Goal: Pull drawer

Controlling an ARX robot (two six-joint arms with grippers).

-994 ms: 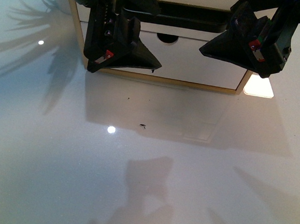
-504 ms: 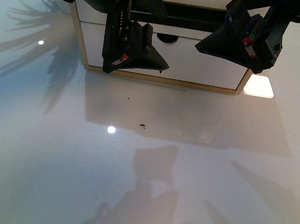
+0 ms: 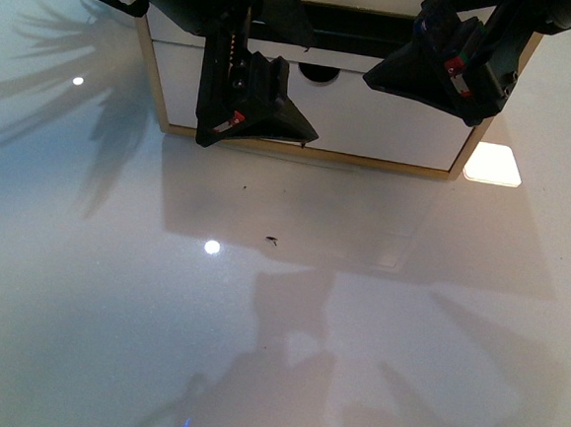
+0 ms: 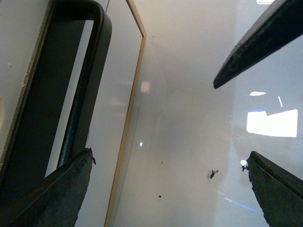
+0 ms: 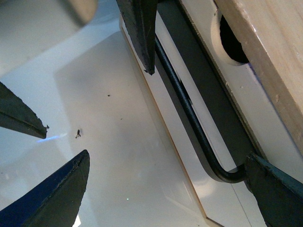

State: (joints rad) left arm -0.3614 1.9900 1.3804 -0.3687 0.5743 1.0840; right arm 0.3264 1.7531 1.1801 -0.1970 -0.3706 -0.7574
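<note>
The drawer (image 3: 379, 31) sits in the upper part of a wooden cabinet at the far edge, its black recess partly hidden behind both arms. Its long black bar handle (image 4: 79, 109) runs past one fingertip (image 4: 71, 179) of my open left gripper (image 4: 170, 189), with nothing between the jaws. In the right wrist view the handle (image 5: 189, 118) bends into the recess right beside one finger (image 5: 277, 194) of my open right gripper (image 5: 165, 194). The semicircular notch (image 5: 232, 40) shows above it. From the front, the left gripper (image 3: 258, 122) and right gripper (image 3: 429, 81) hang before the cabinet.
Below the handled drawer is a white drawer front (image 3: 392, 118) with a notch (image 3: 319, 75) and no handle. The cabinet's wooden base edge (image 3: 310, 153) meets a glossy white table (image 3: 278, 302) carrying small dark specks (image 3: 272, 239) and light glare.
Both grippers have moved closer to the cabinet front. The left one has shifted right, the right one left. Both stay open.
</note>
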